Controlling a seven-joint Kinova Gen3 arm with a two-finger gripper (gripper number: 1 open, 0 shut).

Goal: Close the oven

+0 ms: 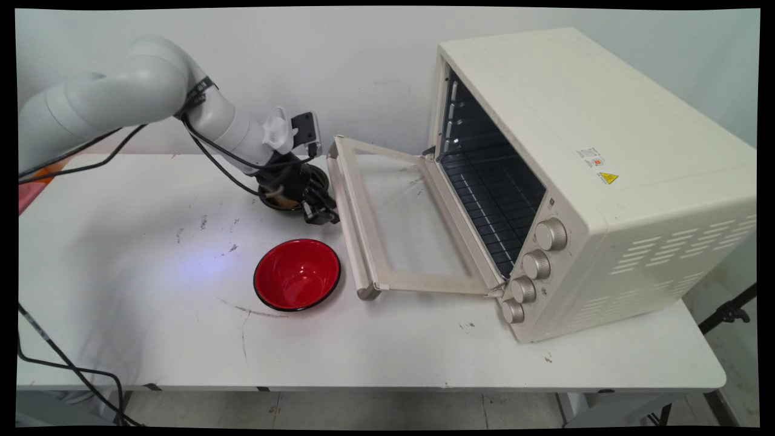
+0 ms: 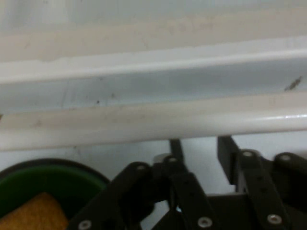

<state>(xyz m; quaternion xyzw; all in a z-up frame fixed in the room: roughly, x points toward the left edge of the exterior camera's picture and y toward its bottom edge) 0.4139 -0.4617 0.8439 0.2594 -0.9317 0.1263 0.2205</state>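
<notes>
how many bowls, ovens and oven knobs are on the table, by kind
bowls: 2, a red bowl and a green bowl holding something yellow beside the hand
toaster oven: 1, door open
oven knobs: 4
total: 7

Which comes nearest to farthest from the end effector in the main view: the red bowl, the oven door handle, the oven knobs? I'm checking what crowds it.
1. Oven door handle: right beside the end effector, on its right.
2. Red bowl: on the table in front of it, nearer the camera.
3. Oven knobs: far right, on the oven's front.
</notes>
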